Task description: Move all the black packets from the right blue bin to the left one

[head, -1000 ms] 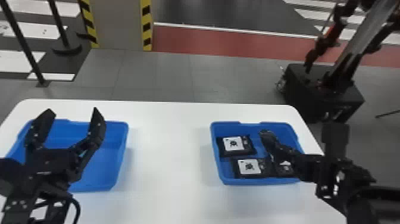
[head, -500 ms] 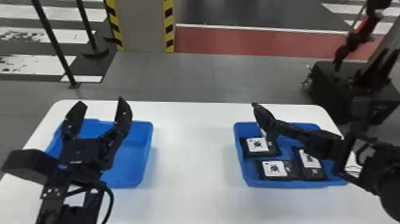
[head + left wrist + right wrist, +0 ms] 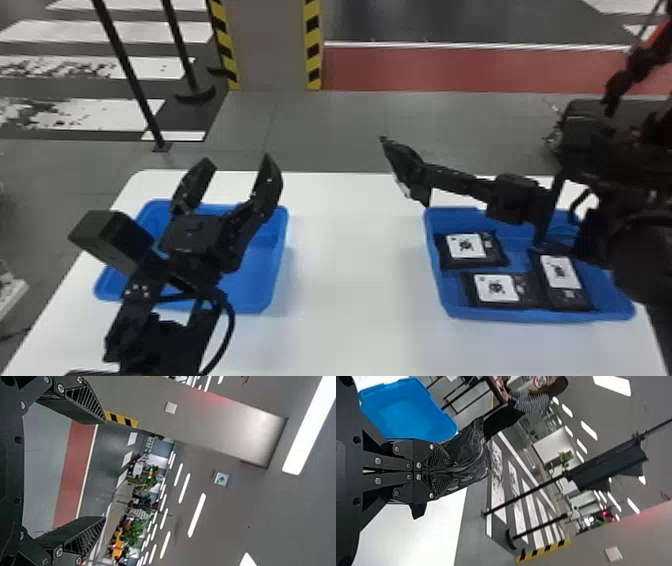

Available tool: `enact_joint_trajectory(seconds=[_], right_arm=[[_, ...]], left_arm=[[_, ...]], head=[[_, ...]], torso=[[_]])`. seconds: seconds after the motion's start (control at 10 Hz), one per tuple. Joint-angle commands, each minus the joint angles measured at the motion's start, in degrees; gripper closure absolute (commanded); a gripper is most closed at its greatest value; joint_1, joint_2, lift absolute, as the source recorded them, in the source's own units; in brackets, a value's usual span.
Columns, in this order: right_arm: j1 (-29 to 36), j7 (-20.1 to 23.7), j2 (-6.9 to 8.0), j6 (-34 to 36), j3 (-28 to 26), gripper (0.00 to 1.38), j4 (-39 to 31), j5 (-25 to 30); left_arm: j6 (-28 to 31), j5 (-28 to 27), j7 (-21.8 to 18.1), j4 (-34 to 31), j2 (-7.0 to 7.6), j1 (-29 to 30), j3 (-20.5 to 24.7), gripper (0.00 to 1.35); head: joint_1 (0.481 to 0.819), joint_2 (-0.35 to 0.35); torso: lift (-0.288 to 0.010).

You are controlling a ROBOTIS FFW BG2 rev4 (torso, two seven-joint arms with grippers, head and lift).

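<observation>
Step in hand, as I read it: carry of one pkt, R bin to L bin; R gripper (image 3: 440,471) has its jaws closed w/ a black packet (image 3: 468,457) pinched at the tips, most of it sticking out past them; jaws + pkt are up over the far part of the table (image 3: 350,260), between bins, nearer the R one; the left blue bin (image 3: 260,270) lies well beyond the tips; three more pkts, (image 3: 465,247), (image 3: 495,288) and (image 3: 560,275), lie in the right blue bin (image 3: 500,314), below and behind those jaws.

L gripper (image 3: 237,167) is above the L bin, jaws wide apart, nothing between.

Next move, prob.: R jaws across to the open L gripper, which takes over the pkt; needs L arm to stay put for that, else arms or pkt may bump; pkt looks floppy, could snag the rim; 3 to go after.
</observation>
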Motion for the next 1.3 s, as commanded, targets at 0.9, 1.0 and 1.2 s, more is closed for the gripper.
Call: enact_joint_trajectory(seconds=[0.9, 1.0, 1.2], right_arm=[[-11.5, 2.4, 1.49, -8.7, 21.1, 1.16, 11.4, -8.3], [-12.5, 2.2, 1.75, -9.3, 23.2, 1.16, 12.9, -9.4], [-12.8, 2.2, 1.93, -9.6, 25.6, 1.16, 13.6, -10.7]], left_arm=[[22.4, 5.5, -6.9, -5.1, 0.34, -4.4, -0.4, 0.18], [22.4, 5.5, -6.9, -5.2, 0.25, -4.5, -0.5, 0.18], [21.9, 5.0, -6.4, -5.2, -0.19, -4.8, -0.4, 0.18]], head=[[0.646, 0.135], [0.649, 0.150], [0.655, 0.177]], torso=[[-0.110], [-0.110], [-0.110]])
